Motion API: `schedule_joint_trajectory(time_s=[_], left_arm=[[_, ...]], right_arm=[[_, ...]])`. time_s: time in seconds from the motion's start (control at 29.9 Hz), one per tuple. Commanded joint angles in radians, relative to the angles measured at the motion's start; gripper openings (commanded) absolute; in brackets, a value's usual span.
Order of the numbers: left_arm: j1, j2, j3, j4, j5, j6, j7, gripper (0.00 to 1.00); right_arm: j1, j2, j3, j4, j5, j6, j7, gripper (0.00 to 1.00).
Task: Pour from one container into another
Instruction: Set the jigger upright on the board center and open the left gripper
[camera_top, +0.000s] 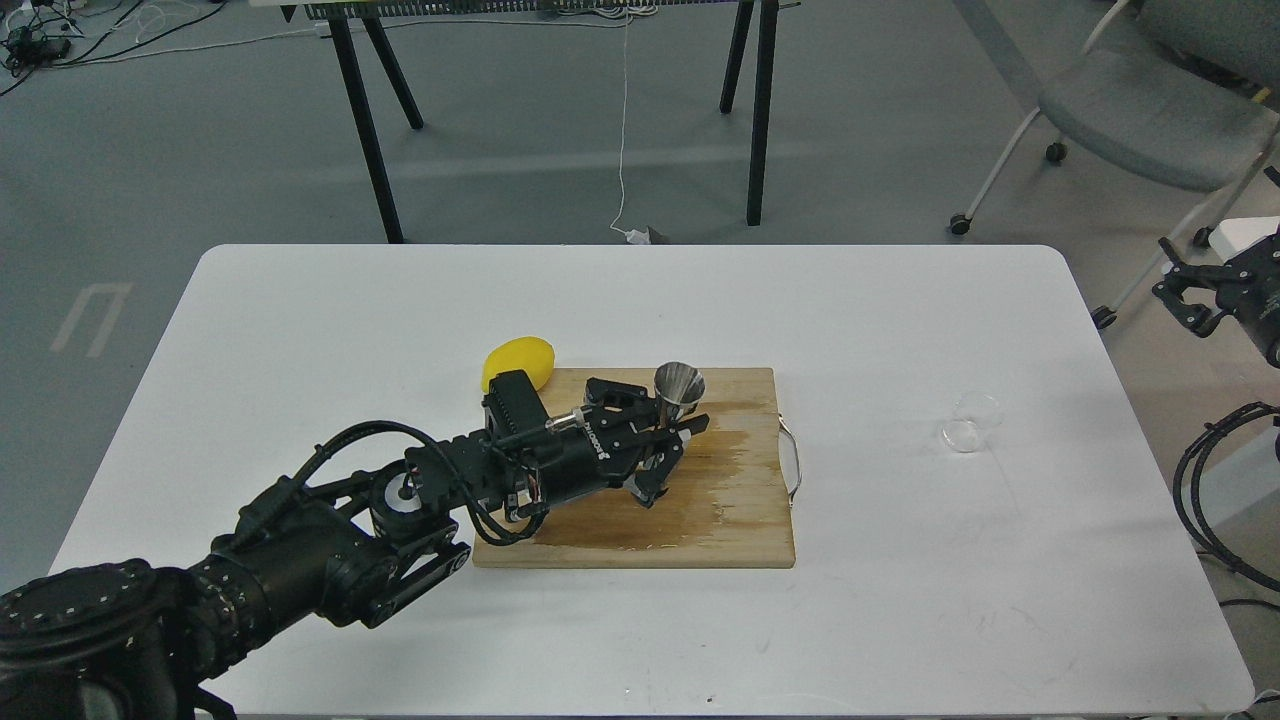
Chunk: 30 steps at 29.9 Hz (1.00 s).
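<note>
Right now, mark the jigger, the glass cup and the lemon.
jigger (680, 390), head view, on its upper cone.
glass cup (968, 424), head view, on its clear side wall.
lemon (522, 360), head view, on its visible yellow skin.

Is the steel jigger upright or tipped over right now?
Upright. The jigger stands mouth-up over the cutting board, gripped at its waist by the left gripper. Its contents cannot be seen.
</note>
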<state>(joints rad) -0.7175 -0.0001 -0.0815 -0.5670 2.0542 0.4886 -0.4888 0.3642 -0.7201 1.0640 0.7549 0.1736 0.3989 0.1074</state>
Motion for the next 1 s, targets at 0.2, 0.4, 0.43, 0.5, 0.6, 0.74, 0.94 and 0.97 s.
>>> schedule_joint_trajectory(time_s=[0.2, 0.4, 0.43, 0.5, 0.6, 0.74, 0.94, 0.97], left_arm=[[0.033, 0.000, 0.003, -0.002, 0.008, 0.000, 0.000, 0.00], [0.009, 0.000, -0.007, 0.001, -0.008, 0.000, 0.000, 0.00], [-0.002, 0.000, -0.010, 0.002, -0.011, 0.000, 0.000, 0.00], [-0.022, 0.000, -0.015, 0.007, -0.034, 0.000, 0.000, 0.00], [-0.031, 0.000, -0.015, 0.007, -0.052, 0.000, 0.000, 0.00], [-0.033, 0.000, -0.015, 0.006, -0.052, 0.000, 0.000, 0.08], [-0.031, 0.000, -0.015, 0.007, -0.052, 0.000, 0.000, 0.20], [-0.031, 0.000, -0.015, 0.007, -0.052, 0.000, 0.000, 0.21]], right_arm=[[-0.005, 0.041, -0.001, 0.001, 0.000, -0.003, 0.000, 0.99], [-0.008, 0.042, -0.001, 0.001, 0.000, -0.003, 0.000, 0.99], [-0.008, 0.042, -0.001, 0.001, 0.001, -0.003, 0.000, 0.99], [-0.008, 0.042, -0.001, 0.001, 0.000, -0.003, 0.000, 0.99], [-0.008, 0.042, -0.001, 0.001, 0.000, -0.003, 0.000, 0.99], [-0.010, 0.042, -0.001, 0.001, 0.001, -0.003, 0.000, 0.99], [-0.011, 0.042, 0.001, 0.001, 0.000, -0.002, 0.000, 0.99], [-0.011, 0.042, 0.001, 0.001, 0.001, -0.002, 0.000, 0.99]])
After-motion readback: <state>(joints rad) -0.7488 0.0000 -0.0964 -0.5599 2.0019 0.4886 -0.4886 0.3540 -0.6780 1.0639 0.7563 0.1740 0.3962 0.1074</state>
